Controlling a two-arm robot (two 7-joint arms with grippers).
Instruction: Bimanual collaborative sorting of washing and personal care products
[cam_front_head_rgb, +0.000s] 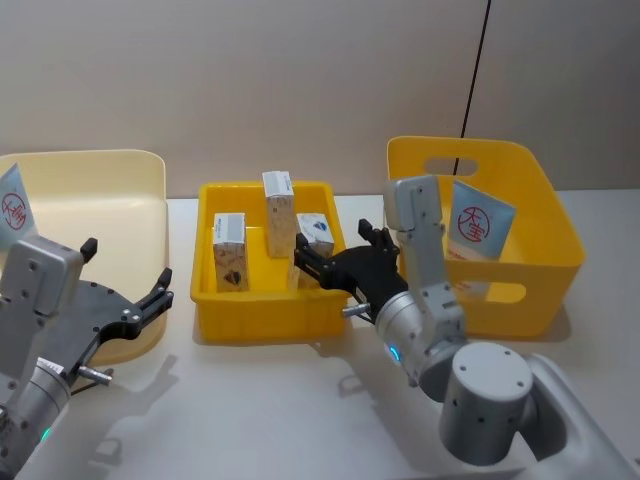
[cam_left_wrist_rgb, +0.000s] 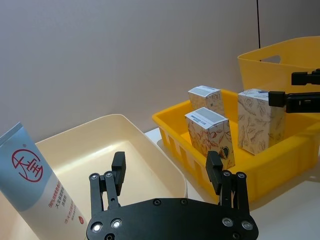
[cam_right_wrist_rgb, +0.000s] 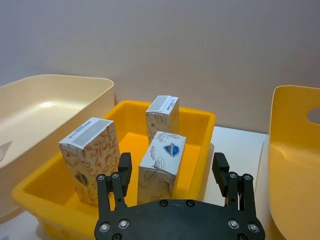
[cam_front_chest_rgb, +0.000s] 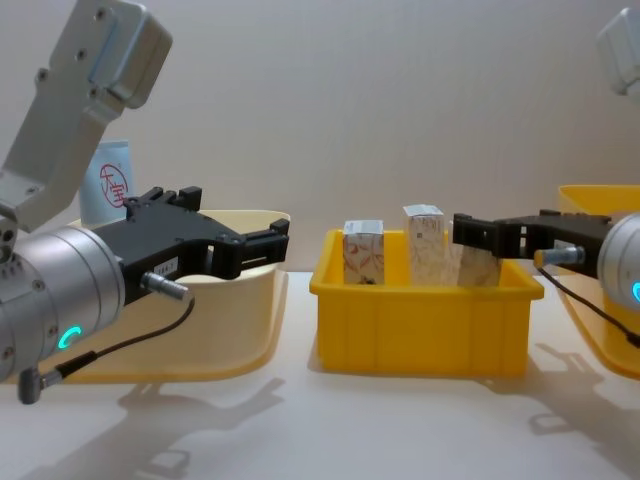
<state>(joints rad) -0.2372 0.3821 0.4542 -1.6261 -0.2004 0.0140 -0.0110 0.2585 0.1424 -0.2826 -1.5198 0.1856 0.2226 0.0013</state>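
Nearest in the head view, the right pincer (cam_front_head_rgb: 335, 262) is seen open at the 3 o'clock rim of the middle yellow tray (cam_front_head_rgb: 262, 320), reaching toward the nearest carton (cam_front_head_rgb: 314, 240); two more cartons (cam_front_head_rgb: 229, 252) stand inside. One tube (cam_front_head_rgb: 478, 224) leans in the yellow bin (cam_front_head_rgb: 560, 250), another tube (cam_front_head_rgb: 14, 207) in the cream bin (cam_front_head_rgb: 120, 175).

In the left wrist view, the left pincer (cam_left_wrist_rgb: 167, 172) is held open and empty over the cream bin's rim.

In the right wrist view, the blue-badged carton is framed between the spread jaws.

In the chest view, the pincers flank the tray on the counter (cam_front_chest_rgb: 400, 430). The pick-approach step is judged in hand; advancing, closing and lifting clear are called for next.
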